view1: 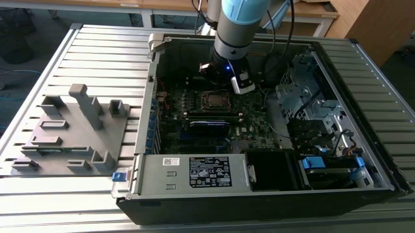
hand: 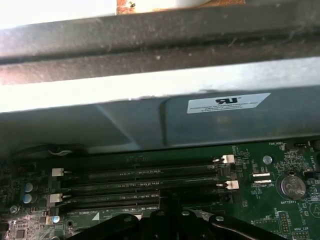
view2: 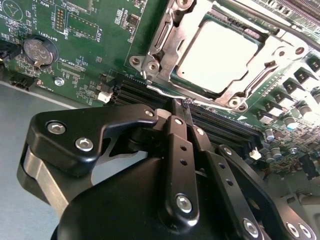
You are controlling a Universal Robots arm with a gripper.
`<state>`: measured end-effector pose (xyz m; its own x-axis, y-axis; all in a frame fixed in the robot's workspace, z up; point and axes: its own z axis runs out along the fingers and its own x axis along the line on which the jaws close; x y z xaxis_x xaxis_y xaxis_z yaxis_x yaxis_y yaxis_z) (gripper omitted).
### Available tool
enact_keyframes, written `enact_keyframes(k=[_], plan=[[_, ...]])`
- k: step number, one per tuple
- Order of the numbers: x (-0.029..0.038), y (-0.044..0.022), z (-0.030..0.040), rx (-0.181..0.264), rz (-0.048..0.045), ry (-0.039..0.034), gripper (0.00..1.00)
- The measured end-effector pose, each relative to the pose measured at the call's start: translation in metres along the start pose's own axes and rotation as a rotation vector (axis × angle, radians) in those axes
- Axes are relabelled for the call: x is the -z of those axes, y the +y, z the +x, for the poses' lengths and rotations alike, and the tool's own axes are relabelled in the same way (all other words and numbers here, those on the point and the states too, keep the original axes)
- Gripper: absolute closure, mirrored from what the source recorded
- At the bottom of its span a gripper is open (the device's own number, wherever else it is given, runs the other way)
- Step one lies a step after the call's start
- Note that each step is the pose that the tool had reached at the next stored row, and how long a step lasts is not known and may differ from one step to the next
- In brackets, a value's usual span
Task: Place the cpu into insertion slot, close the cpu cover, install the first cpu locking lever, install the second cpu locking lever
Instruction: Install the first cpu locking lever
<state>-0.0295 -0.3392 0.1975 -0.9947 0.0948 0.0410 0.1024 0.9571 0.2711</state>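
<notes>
Exterior view: a computer case (view1: pixel 272 194) is laid open on the slatted desk (view1: pixel 97 53). The hand (view1: pixel 240 88) is positioned inside it, just beside the insertion slot (view1: pixel 214 100).

Second wrist view: the cpu (view2: pixel 220 55) is seen seated in the insertion slot, with the cpu cover (view2: pixel 167 37) folded flat around it. The fingers (view2: pixel 175 132) are pressed together, narrow. Their tips are set at a thin locking lever (view2: pixel 159 90) along the slot's near edge. Whether the lever is gripped cannot be told.

First wrist view: memory slots (hand: pixel 140 187) beside the insertion slot are recorded, with a coin battery (hand: pixel 291 186) at their end and the case wall (hand: pixel 150 120) beyond.
</notes>
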Motion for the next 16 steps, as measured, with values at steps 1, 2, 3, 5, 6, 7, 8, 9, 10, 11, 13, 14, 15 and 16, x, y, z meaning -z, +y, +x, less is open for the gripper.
enact_keyframes(k=[1,2,3,5,6,7,8,9,10,11,13,14,15,16], plan=[[0.0001,-0.0001,-0.0001,0.0,-0.0006,0.0003,0.9],[0.0003,-0.0002,-0.0002,0.0,-0.0019,0.0007,0.9],[0.0005,-0.0003,-0.0002,0.0,-0.0035,0.001,0.9],[0.0008,-0.0006,-0.0002,0.0,-0.0072,0.0014,0.9],[0.0009,-0.0008,-0.0002,0.0,-0.008,0.0014,0.9],[0.001,-0.0011,-0.0003,0.0,-0.0082,0.0016,0.9],[0.0012,-0.0013,-0.0003,0.0,-0.0085,0.0017,0.9],[0.0014,-0.0016,-0.0003,0.0,-0.0091,0.0018,0.9],[0.0018,-0.0019,-0.0003,0.0,-0.0097,0.0019,0.9],[0.0022,-0.0021,-0.0004,0.001,-0.0105,0.0021,0.9],[0.0028,-0.0025,-0.0004,0.001,-0.0126,0.0023,0.9],[0.0031,-0.0027,-0.0004,0.001,-0.0136,0.0024,0.9],[0.0033,-0.0028,-0.0004,0.001,-0.0148,0.0026,0.9],[0.0035,-0.0029,-0.0004,0.001,-0.0159,0.0028,0.9]])
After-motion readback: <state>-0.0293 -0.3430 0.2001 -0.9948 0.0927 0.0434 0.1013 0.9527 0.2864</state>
